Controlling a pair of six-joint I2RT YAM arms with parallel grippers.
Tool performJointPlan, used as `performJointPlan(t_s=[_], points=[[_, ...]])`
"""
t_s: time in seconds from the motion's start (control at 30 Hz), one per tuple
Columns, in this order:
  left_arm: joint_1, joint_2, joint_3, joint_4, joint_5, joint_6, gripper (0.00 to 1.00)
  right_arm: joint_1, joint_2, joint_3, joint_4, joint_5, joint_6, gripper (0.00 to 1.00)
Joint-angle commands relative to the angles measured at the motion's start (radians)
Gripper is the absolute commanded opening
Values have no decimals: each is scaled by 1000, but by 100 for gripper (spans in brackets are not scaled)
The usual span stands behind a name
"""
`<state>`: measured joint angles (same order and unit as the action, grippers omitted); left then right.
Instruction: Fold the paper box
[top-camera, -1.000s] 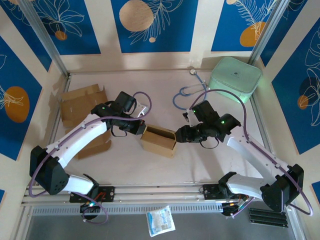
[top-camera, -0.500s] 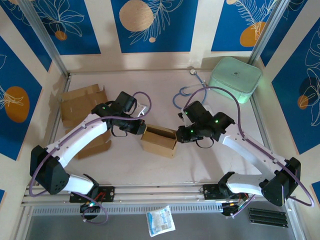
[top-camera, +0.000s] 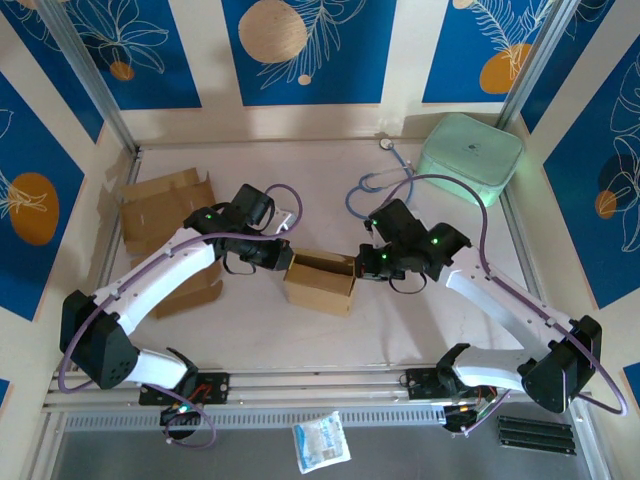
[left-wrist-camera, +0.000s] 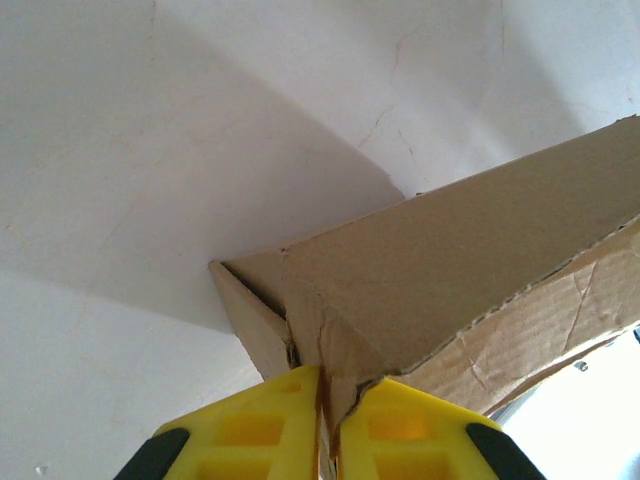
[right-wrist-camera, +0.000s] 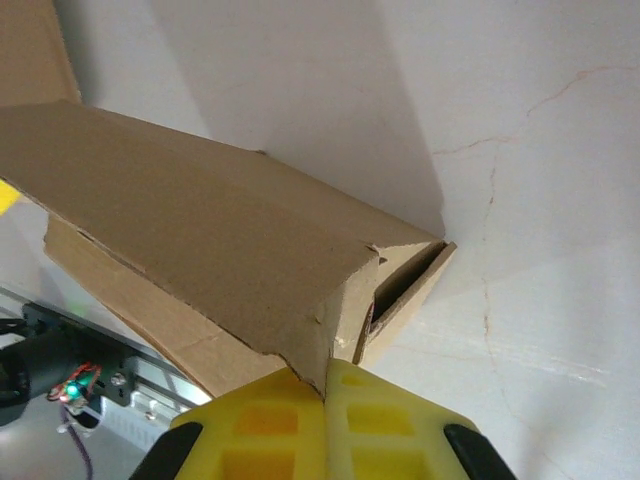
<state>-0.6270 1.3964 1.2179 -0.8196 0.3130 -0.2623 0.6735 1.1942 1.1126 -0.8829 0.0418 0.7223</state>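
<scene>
Tabletop (top-camera: 300, 340) box (top-camera: 318, 295), clamped: left fingers (left-wrist-camera: 250, 430), right fingers (right-wrist-camera: 262, 422)

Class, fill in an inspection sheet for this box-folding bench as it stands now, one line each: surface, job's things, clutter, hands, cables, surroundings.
Surface: off-white table, with fine cracks.
Job's things: box at the centre, top open; flat cardboard lies at the rear left.
Clutter: green case at the rear right, stethoscope beside it, packet past the near rail.
Hands: left hand is shut on the box's left end; right hand is shut on its right end.
Cables: purple cables loop along both arms, off the box.
Surroundings: blue patterned panels and metal posts.
</scene>
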Motion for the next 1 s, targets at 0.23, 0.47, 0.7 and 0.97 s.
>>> performJointPlan(t_s=[0.23,0.47,0.7,0.97], points=[[-13,9,-16,-24,3,-15,12,-44,-10,-11,54,-176,81,6],[-12,6,-15,-26,-3,-20,12,-56,-9,-39,57,-206,91,6],[-12,6,-14,-27,-5,-23,12,-48,-8,-58,-18,-195,58,6],[-12,6,-15,-27,-5,-26,13,-37,-18,-99,-31,-203,71,6]])
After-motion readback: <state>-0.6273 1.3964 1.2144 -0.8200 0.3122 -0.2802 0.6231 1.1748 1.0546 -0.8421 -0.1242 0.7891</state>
